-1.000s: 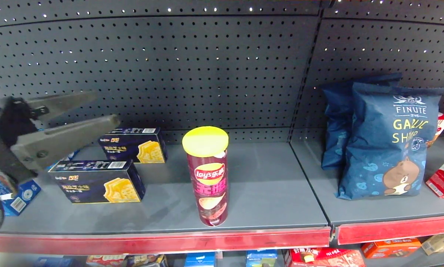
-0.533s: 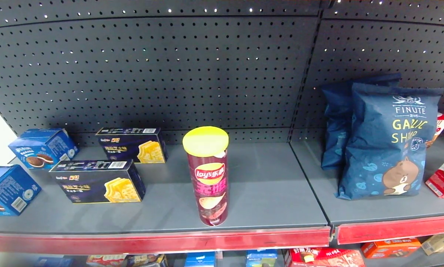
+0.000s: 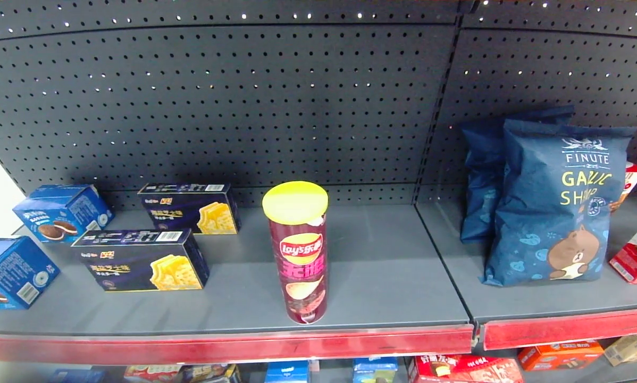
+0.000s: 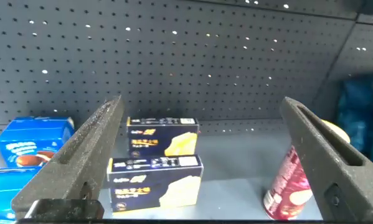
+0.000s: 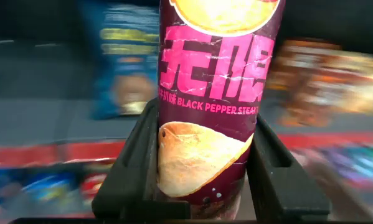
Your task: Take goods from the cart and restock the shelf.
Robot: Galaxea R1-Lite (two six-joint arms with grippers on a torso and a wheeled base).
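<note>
While the right gripper [image 5: 208,165] is closed around a purple chip can [image 5: 220,74], one black finger pressed to each side of its lower body, the left gripper [image 4: 202,104] holds nothing. Can upright in the grip. Background behind it is blurred; cannot tell what it is over. Left gripper's grey fingers [image 4: 86,149] are spread wide, pointed at the shelf [image 3: 382,276] from the near side, touching no goods.

Shelf: grey deck, red front strip [image 3: 228,346], dark pegboard back panel [image 3: 244,106]. Second chip can [image 3: 301,260], same purple print, yellow lid, stands upright near the front edge, about mid-shelf, apart from its neighbours.

Left of it, two navy boxes lie on their long sides:
- near cracker box [image 3: 143,260]
- far cracker box [image 3: 191,208], by the back panel, with a gap between the two

Farther left, two blue boxes:
- far cookie box [image 3: 63,211], turned at an angle, beside the far cracker box
- near cookie box [image 3: 13,271], at the left edge of view

Right of the deck seam, two dark blue snack bags stand, front bag [image 3: 558,207] leaning back against rear bag [image 3: 480,181]. Red boxes [image 3: 635,255] at the far right, just beside the front bag. Lower tier under the red strip holds assorted boxes [image 3: 467,368].
</note>
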